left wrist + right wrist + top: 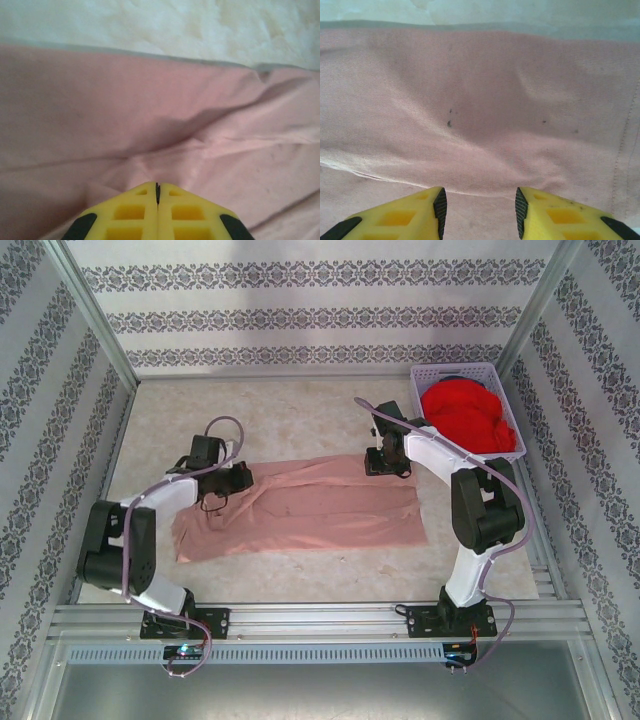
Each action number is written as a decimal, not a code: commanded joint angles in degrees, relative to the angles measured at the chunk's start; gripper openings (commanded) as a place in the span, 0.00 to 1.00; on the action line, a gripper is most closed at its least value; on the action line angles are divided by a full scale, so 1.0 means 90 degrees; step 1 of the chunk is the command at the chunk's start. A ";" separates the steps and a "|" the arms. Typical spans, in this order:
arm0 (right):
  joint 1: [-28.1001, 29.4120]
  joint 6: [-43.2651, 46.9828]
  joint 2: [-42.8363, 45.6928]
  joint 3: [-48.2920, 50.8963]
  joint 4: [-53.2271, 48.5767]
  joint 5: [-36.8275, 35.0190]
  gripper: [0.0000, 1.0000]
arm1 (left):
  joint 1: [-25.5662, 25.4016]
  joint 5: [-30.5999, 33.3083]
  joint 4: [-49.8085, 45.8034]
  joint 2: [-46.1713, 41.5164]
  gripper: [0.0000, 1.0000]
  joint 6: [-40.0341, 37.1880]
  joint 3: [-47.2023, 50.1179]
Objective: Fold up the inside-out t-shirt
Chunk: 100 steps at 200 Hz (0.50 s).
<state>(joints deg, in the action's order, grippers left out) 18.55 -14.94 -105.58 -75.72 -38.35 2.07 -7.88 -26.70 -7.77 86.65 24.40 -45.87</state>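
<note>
Showed one pink t-shirt (320, 505) spread on bench (300, 410); left fingers (213, 502) shut above it, right fingers (384, 468) half-open, holding nothing.

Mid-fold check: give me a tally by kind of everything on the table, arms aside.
Pink t-shirt: 1
Red garment: 1
Plastic basket: 1
Total: 3

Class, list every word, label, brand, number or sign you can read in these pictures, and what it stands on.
No readable text. The dusty salmon-pink cotton t-shirt shows only tiny dark specks; the pale plastic basket holding a bright red garment bears no visible label; the patterned wall bands are ornament, not writing.
</note>
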 commanded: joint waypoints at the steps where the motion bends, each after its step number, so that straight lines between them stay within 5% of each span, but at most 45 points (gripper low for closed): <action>1: 0.0049 0.0088 -0.0102 -0.0074 -0.0085 0.0034 0.43 | -0.0335 0.0083 -0.0605 -0.0532 0.01 0.0034 0.0242; 50: 0.0067 0.0088 -0.0090 -0.0082 -0.0099 0.0033 0.43 | -0.1030 0.0111 -0.1249 -0.1612 0.00 0.0325 0.0755; 77: 0.0134 0.0067 -0.0131 -0.0162 -0.0061 0.0096 0.43 | -0.0892 0.1912 -0.1804 -0.1887 0.23 0.0160 0.0434; 100: 0.0216 0.0088 -0.0145 -0.0200 -0.0088 0.0073 0.43 | -0.0282 0.1969 -0.1421 -0.1333 0.38 0.0057 0.0108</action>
<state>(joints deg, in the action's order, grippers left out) 19.33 -14.76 -105.91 -76.09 -38.30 2.31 -14.90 -15.94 -20.25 70.85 25.76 -41.17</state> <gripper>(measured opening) 0.434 0.304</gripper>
